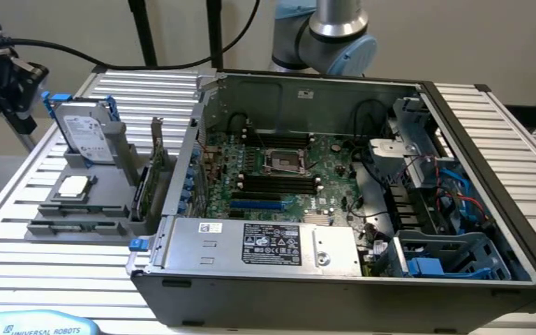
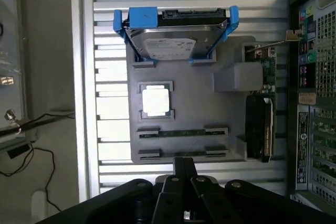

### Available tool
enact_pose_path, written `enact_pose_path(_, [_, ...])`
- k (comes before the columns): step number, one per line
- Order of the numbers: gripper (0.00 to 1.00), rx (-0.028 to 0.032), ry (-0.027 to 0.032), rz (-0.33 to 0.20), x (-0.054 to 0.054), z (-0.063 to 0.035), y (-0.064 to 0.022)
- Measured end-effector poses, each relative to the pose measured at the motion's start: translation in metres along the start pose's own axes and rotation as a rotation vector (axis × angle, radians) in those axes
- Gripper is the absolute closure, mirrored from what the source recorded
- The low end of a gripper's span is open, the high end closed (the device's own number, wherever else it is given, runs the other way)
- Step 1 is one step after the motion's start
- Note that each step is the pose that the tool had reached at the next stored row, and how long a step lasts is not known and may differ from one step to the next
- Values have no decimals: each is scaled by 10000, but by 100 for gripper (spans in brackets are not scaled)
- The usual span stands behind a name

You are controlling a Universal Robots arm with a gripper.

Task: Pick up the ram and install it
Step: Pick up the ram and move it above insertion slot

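The ram is a thin green stick standing on edge in a slot of the grey holder tray, near the tray's front. In the exterior view the ram shows as a dark strip in the tray's front slot. My gripper hangs high above the tray's front edge with its black fingers pressed together and nothing between them. It is well apart from the ram. The black memory slots lie on the motherboard inside the open computer case.
On the same tray are a hard drive in a blue frame, a square silver processor and a green expansion card on edge beside the case wall. The slatted table extends around the tray.
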State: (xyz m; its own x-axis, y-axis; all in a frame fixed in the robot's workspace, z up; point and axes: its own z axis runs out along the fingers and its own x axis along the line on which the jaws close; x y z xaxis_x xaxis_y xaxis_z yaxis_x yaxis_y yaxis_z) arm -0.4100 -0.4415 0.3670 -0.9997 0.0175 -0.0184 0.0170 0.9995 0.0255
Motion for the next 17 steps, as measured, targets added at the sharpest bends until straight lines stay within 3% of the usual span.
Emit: enact_pose_path(17, [89, -58, 78, -3095, 0, 16, -1])
